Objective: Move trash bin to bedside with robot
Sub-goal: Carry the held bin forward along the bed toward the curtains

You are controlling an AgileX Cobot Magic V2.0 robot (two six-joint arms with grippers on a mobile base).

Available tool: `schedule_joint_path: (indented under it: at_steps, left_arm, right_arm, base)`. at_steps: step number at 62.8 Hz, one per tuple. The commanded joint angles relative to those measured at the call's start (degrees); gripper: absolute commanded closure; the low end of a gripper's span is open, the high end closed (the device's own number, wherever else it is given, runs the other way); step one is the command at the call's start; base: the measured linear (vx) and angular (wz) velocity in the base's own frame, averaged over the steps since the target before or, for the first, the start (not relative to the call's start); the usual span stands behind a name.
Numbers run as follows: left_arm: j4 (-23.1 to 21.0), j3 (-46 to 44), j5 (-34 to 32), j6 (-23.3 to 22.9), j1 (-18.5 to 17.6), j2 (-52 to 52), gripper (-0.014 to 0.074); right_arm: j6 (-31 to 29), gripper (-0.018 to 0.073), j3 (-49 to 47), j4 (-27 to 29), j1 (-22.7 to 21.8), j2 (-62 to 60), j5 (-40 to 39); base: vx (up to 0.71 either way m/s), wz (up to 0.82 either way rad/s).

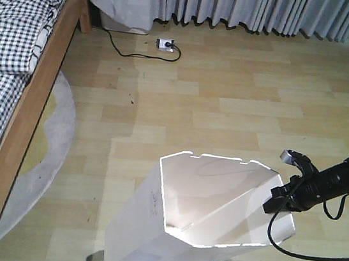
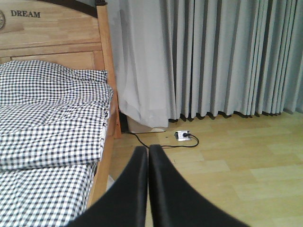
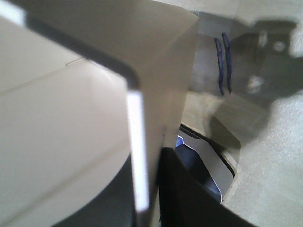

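The trash bin (image 1: pixel 204 221) occupies the lower centre of the front view, open mouth up, held tilted above the wooden floor (image 1: pixel 242 107) and well apart from the bed (image 1: pixel 16 39) that runs down the left edge of the frame. The right gripper (image 1: pixel 280 201) meets the bin at the right side of its angular rim. In the right wrist view the rim wall (image 3: pixel 135 156) passes between the two dark fingers (image 3: pixel 189 198), so the gripper appears to pinch this wall, one finger inside and one outside. The left gripper (image 2: pixel 148 182) has its fingers pressed together on nothing and points toward the bed and the grey curtains (image 2: pixel 222 56). The step in hand is judged to be transport of the bin leftward to the bedside. Maintain the pinch on the rim throughout; thin plastic may flex or slip from a single-point hold. Advance slowly and keep the bin steady, since the tapered base may swing. Approach the wooden bed frame (image 1: pixel 32 108) across bare floor, and expect the edge of the round rug (image 1: pixel 62 125) beside the bed to catch the base if the bin is carried low. Keep clear of the power strip (image 1: pixel 165 44) and its cable in the upper centre.
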Motion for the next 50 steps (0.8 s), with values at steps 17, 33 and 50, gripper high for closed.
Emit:
schedule_joint_path:
  at_steps: [17,33,50]
  left_arm:
    - [-0.08,-1.38,-4.18,-0.25,-0.01,-0.31,0.0603]
    - [-0.08,-1.38,-4.18,-0.25,-0.01,-0.31,0.0603]
    - [-0.08,-1.38,-4.18,-0.25,-0.01,-0.31,0.0603]
  right_arm:
    - [-0.52,0.0564,-0.56,5.35,-0.23,-4.55,13.26]
    - [-0.47,0.0564,-0.56,5.35,-0.23,-4.55,13.26]
    - [-0.52,0.0564,-0.56,5.35,-0.23,-4.55,13.26]
  base:
    - [0.28,-0.02]
    - [0.29,-0.01]
    - [0.27,0.00]
